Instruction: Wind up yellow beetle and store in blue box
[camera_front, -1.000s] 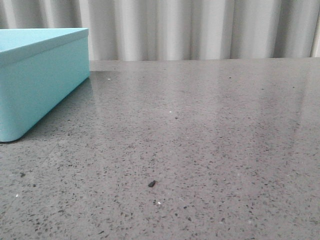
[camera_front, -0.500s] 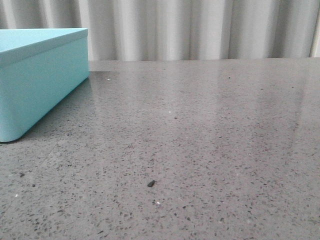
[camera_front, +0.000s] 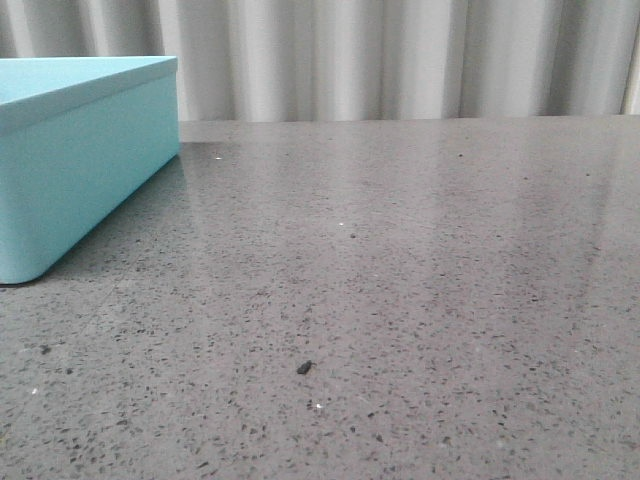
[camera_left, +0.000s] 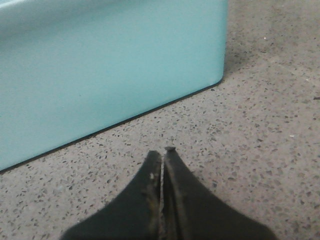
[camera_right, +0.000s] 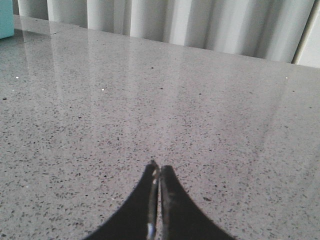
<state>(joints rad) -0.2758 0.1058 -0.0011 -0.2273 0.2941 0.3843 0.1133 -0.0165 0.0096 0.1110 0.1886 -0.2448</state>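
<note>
The blue box stands closed at the far left of the grey speckled table in the front view. It fills the upper part of the left wrist view, and a sliver of it shows in the right wrist view. My left gripper is shut and empty, low over the table a short way from the box's side. My right gripper is shut and empty over bare table. The yellow beetle is out of view in every frame. Neither gripper shows in the front view.
A small dark speck lies on the table in the front view. A pleated grey-white curtain hangs behind the table's far edge. The box's lid is on.
</note>
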